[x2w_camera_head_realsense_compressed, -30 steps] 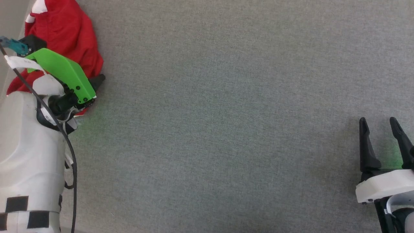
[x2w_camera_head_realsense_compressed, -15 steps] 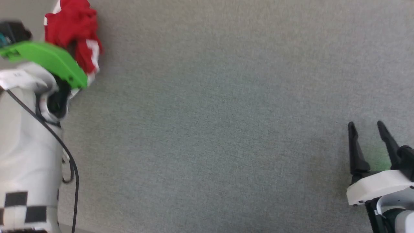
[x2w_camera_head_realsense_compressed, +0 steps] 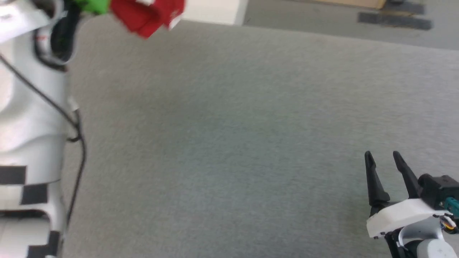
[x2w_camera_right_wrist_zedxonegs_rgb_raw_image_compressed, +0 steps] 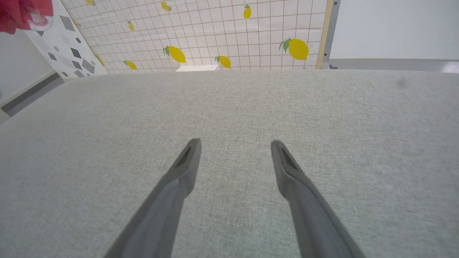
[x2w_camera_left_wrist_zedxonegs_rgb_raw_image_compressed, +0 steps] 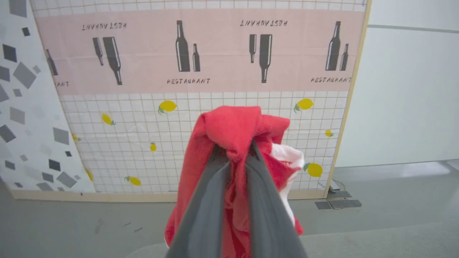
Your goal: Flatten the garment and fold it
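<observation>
Left wrist view has the left end effector (x2w_camera_left_wrist_zedxonegs_rgb_raw_image_compressed: 235, 152) nearly closed, its two dark fingers (x2w_camera_left_wrist_zedxonegs_rgb_raw_image_compressed: 208, 200) pinching a bunched fold of the garment (x2w_camera_left_wrist_zedxonegs_rgb_raw_image_compressed: 229, 125). Red cloth spills over the fingertips and buries them. A patch of white trim shows at about 3 o'clock from the grip. The rest hangs down between and behind the fingers, and the bottom edge of the frame cuts it off, so I cannot tell whether its lowest part touches the tabletop. No print on the fabric can be made out. Behind it stands a backdrop panel (x2w_camera_left_wrist_zedxonegs_rgb_raw_image_compressed: 179, 53) with bottles and lemons on it.

From the head view, the garment (x2w_camera_head_realsense_compressed: 143, 16) sits at about 11 o'clock, a blurred red lump with a bit of white, cropped by the top edge. Just beside it, toward 9 o'clock, is a green piece (x2w_camera_head_realsense_compressed: 94, 5), also cropped. The pale left forearm (x2w_camera_head_realsense_compressed: 25, 107) runs down the 9 o'clock side with a dark cable (x2w_camera_head_realsense_compressed: 71, 118) along it.

The right end effector (x2w_camera_head_realsense_compressed: 383, 156) is at about 4 o'clock, well apart from the garment. Its fingers are spread wide with nothing between them, over the bare grey tabletop (x2w_camera_head_realsense_compressed: 229, 125). The right wrist view shows the same gap (x2w_camera_right_wrist_zedxonegs_rgb_raw_image_compressed: 236, 144), and a scrap of the garment (x2w_camera_right_wrist_zedxonegs_rgb_raw_image_compressed: 21, 12) at 10 o'clock.
</observation>
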